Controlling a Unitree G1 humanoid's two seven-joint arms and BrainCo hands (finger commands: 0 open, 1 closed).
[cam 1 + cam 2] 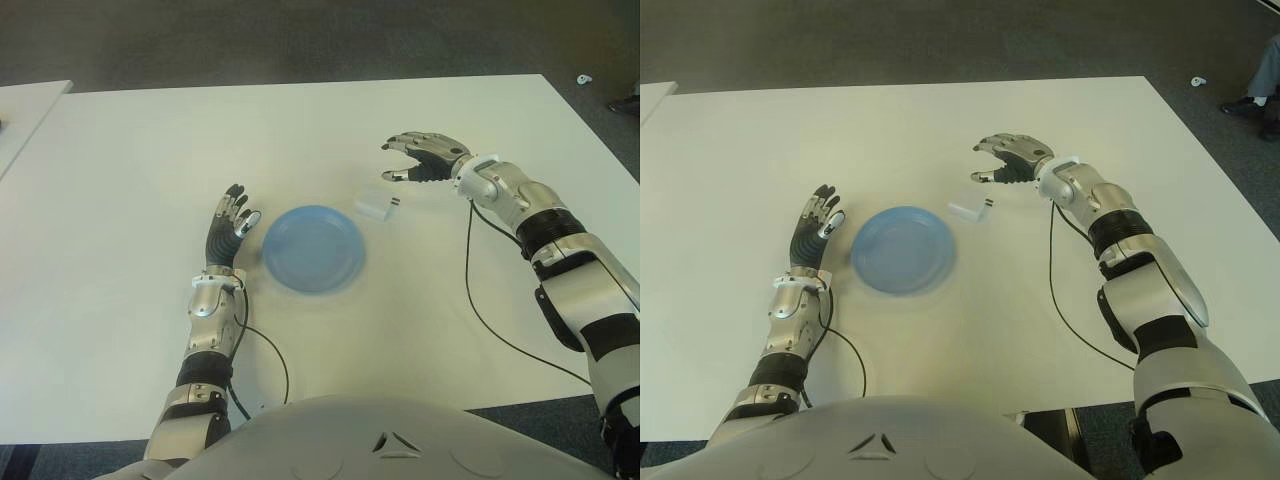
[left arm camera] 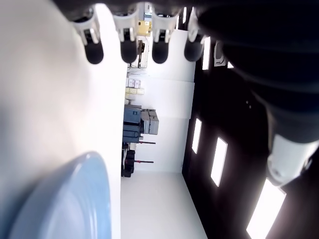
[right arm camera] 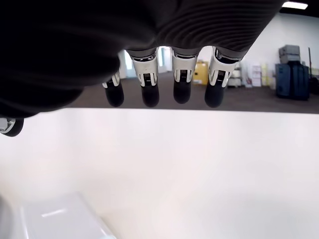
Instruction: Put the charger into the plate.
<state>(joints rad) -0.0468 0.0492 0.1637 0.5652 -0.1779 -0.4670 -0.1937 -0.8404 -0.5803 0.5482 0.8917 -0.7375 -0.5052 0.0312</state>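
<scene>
The small white block-shaped charger [image 1: 376, 204] lies on the white rectangular table [image 1: 140, 160], just beside the far right rim of the round light-blue plate [image 1: 313, 248]. Charger and plate appear close but not clearly touching. The 2 metal prongs of the charger point toward the robot's right.

The right hand [image 1: 422, 158] shows above the table just beyond and to the right of the charger. Its fingers [image 3: 181, 89] are spread and lightly bent, and they hold nothing. In the right wrist view, the 4 fingertips hang clear of the table surface, with the white charger [image 3: 65, 219] visible below them.

The left hand [image 1: 230, 226] shows just to the left of the plate, palm toward it. Its fingers [image 2: 127, 49] are extended and hold nothing; the plate rim [image 2: 75, 199] appears close by in the left wrist view.

A black cable [image 1: 480, 300] trails from the right forearm across the table. No object lies between the charger and the plate.
</scene>
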